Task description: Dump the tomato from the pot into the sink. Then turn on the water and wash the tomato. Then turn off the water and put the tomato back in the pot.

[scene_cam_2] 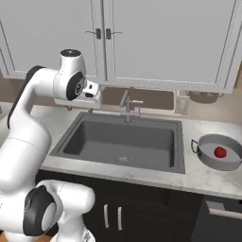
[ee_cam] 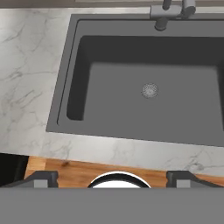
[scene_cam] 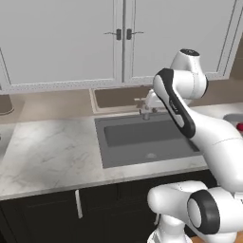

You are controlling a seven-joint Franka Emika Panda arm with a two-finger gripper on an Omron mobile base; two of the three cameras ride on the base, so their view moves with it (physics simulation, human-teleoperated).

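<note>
A: The tomato [scene_cam_2: 220, 152] sits in the pot [scene_cam_2: 208, 158], at three o'clock from the sink [scene_cam_2: 176, 152].

B: And the gripper [ee_cam: 112, 178]?

A: Spread wide, holding nothing. A clumsy grab might knock the pot over.

B: The hand view shows the drain [ee_cam: 149, 90] ahead of the gripper; the right base view shows the pot.

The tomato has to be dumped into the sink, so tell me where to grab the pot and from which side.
Take the pot by its rim or the small loop handle facing the sink, coming down from above. It is wide and shallow, so the open gripper probably cannot span it. The tomato sits mid-pot, clear of the rim.
</note>
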